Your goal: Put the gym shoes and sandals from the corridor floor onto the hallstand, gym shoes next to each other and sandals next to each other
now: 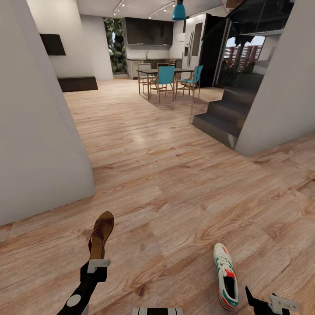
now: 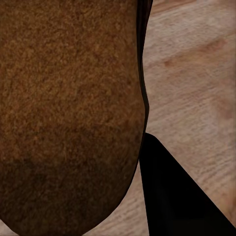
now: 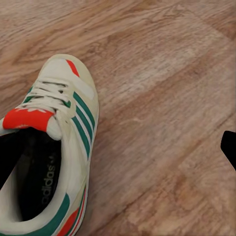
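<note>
A brown sandal (image 1: 101, 234) stands tilted above the corridor floor (image 1: 175, 197), held at its near end by my left gripper (image 1: 98, 264), which is shut on it. In the left wrist view the sandal's brown surface (image 2: 69, 113) sits close against one dark finger (image 2: 172, 196). One gym shoe (image 1: 226, 275), white with green stripes and a red-orange tongue, lies on the planks at the lower right. My right gripper (image 1: 262, 302) hovers just right of it, open, with one fingertip (image 3: 229, 147) at the picture's edge beside the gym shoe (image 3: 54, 147). The hallstand is out of view.
A pale grey wall (image 1: 39, 144) rises close on the left. A dark staircase (image 1: 227, 113) and a slanted grey wall (image 1: 280, 87) stand at the right. Far ahead are a dining table (image 1: 164, 72) with teal chairs and a kitchen. Open planks lie in between.
</note>
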{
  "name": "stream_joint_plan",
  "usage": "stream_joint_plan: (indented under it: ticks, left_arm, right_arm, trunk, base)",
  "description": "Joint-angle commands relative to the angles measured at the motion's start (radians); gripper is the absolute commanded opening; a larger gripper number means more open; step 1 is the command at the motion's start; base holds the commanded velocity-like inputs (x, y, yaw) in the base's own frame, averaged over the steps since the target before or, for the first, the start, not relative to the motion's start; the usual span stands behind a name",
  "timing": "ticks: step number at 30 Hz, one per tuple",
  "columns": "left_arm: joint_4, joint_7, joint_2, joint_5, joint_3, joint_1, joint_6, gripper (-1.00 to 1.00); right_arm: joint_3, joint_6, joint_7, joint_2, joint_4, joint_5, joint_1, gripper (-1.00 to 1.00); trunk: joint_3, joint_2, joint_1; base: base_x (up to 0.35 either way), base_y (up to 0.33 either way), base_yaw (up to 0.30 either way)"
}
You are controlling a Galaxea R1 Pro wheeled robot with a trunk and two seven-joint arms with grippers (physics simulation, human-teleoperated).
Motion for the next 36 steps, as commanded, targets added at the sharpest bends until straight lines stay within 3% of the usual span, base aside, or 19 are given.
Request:
stream_joint_plan:
  ticks: [1,14,17,32,34,35,36]
  left_arm:
    - [0.000,0.000,0.000,-0.006,0.002,0.000,-0.002,-1.00]
    - [-0.004,-0.001,0.001,-0.007,0.002,0.000,-0.002,-1.00]
    - [-0.048,-0.004,0.003,-0.009,0.000,0.006,-0.001,-1.00]
    - [-0.160,-0.014,0.009,-0.014,-0.007,0.024,0.022,-1.00]
    - [-0.174,-0.015,0.009,-0.015,-0.007,0.018,0.038,-1.00]
    - [-0.200,-0.016,0.005,-0.015,-0.007,0.008,0.083,-1.00]
    - [-0.263,-0.018,-0.007,-0.013,-0.008,-0.036,0.187,-1.00]
  right_arm:
    - [-0.008,-0.003,0.005,0.000,0.001,0.008,-0.001,1.00]
    - [-0.009,-0.003,0.005,0.000,0.002,0.008,-0.001,1.00]
    - [-0.007,-0.003,0.005,0.000,0.001,0.008,-0.001,1.00]
    - [-0.006,-0.002,0.005,-0.001,-0.002,0.008,-0.001,1.00]
    - [-0.006,-0.001,0.005,0.000,-0.002,0.008,-0.001,1.00]
    - [-0.006,0.000,0.004,0.001,-0.005,0.007,-0.001,1.00]
    - [-0.005,0.006,0.004,0.002,-0.012,0.007,-0.005,1.00]
  trunk:
    - [-0.001,0.000,0.000]
    - [-0.001,0.000,0.000]
    - [-0.001,0.000,0.000]
    - [-0.001,0.000,0.000]
    - [-0.001,0.000,0.000]
    - [-0.001,0.000,0.000]
    - [-0.001,0.000,0.000]
  base:
    - [0.002,-0.004,0.000]
    - [-0.245,-0.001,0.000]
    - [-0.275,0.000,0.000]
    - [-0.015,0.000,0.000]
    - [0.000,0.000,0.000]
    - [0.000,0.000,0.000]
    - [0.000,0.000,0.000]
